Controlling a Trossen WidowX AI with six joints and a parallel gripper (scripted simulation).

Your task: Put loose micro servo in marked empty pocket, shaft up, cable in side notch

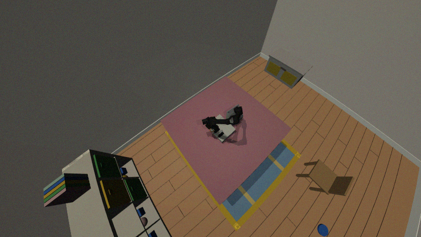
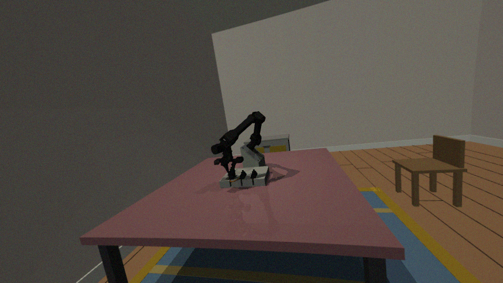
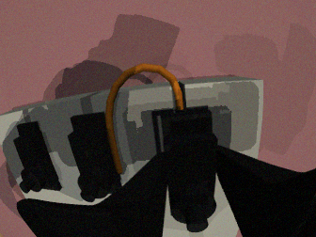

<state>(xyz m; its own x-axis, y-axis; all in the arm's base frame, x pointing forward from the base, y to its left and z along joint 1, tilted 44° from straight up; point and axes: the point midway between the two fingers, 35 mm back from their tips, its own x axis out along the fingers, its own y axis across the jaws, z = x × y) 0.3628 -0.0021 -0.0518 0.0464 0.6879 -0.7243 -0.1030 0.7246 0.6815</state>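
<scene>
My gripper is shut on the black micro servo, whose shaft end is toward the bottom of the wrist view. The servo is low over the marked pocket and covers most of it; the pocket's dark outline shows at the servo's left. I cannot tell how deep the servo sits or whether its ears touch the deck. The orange cable leaves the servo's far end near the dark side notch, arches past the deck edge and curls back left.
Two seated black servos stand in a row left of the held one in the wrist view. The deck rests on the pink table. The arm's grey base stands behind the deck.
</scene>
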